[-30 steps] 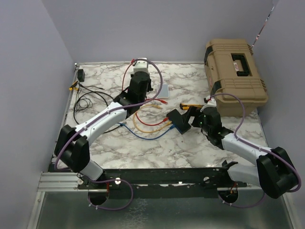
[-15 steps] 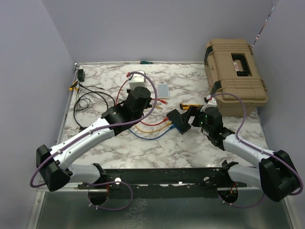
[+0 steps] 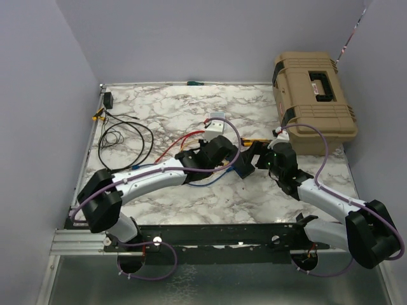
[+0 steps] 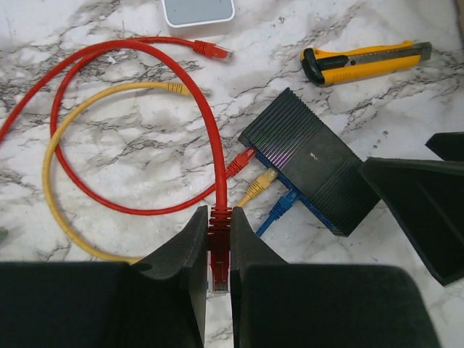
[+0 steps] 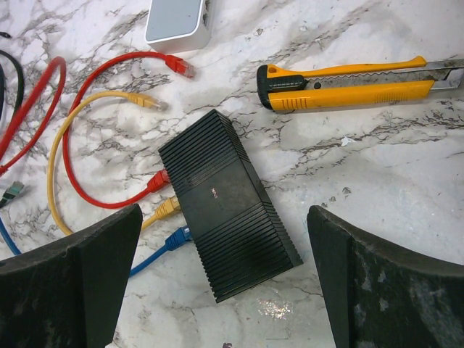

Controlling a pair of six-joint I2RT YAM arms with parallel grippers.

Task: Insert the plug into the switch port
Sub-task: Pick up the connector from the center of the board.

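On the marble table (image 3: 159, 108) the left hand (image 4: 219, 217) is pinching a red plug (image 4: 219, 254). Its cable (image 4: 211, 148) loops away left beside a yellow cable (image 4: 46, 167). Just right of the plug the switch (image 5: 228, 217) lies flat on the table, with three other plugs (image 5: 168, 206), red, yellow and blue, seated in its left edge. The right hand (image 5: 223, 214) hangs over the switch, spread wide and touching nothing. Further right lies a yellow knife (image 5: 348, 80).

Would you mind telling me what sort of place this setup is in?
Probably a robotics lab test cell: plain grey walls enclose a marble-patterned table laid out with a network switch, patch cables and a tan tool case.
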